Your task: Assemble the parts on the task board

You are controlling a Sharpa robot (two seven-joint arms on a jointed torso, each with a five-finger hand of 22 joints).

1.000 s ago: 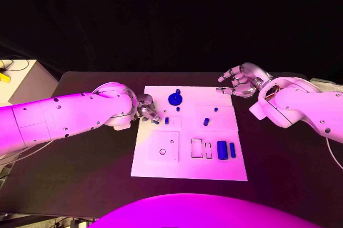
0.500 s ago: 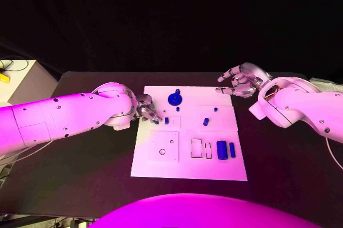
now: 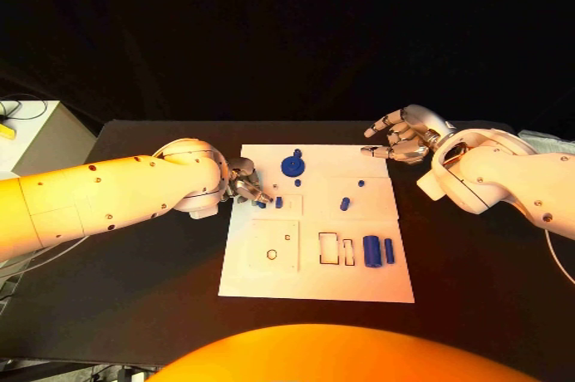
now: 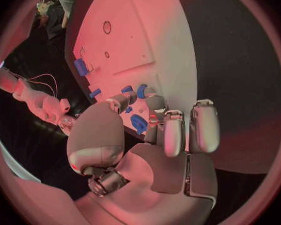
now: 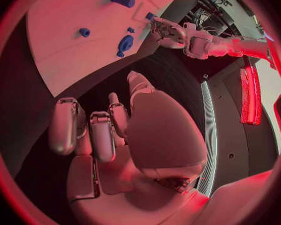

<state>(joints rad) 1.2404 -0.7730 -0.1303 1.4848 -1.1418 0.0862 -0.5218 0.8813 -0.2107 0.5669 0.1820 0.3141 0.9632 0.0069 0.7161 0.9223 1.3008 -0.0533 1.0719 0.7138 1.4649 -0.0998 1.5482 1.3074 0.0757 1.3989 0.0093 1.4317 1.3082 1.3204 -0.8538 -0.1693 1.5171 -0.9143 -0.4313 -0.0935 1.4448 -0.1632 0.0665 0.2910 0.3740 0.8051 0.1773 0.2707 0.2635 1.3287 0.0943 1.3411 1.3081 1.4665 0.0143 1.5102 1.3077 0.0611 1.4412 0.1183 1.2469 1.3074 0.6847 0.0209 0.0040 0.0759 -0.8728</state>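
Note:
The white task board (image 3: 317,270) lies in the middle of the black table. My left hand (image 3: 248,187) rests at its left edge. The thumb and a finger pinch a small blue part (image 3: 262,204) (image 4: 142,90), next to a blue peg (image 3: 279,203) standing in a square outline. My right hand (image 3: 401,137) hovers off the board's far right corner, fingers apart and holding nothing. A blue round disc (image 3: 292,164) (image 5: 125,44) sits near the far edge. Another peg (image 3: 345,203) stands mid-board. A blue cylinder (image 3: 373,251) and a slim bar (image 3: 390,250) lie at the right.
Two rectangular slots (image 3: 328,247) lie beside the cylinder, and a square recess with a small hole (image 3: 273,245) is at the board's near left. A pale box (image 3: 30,137) stands off the table's far left corner. Bare black table (image 3: 144,282) surrounds the board.

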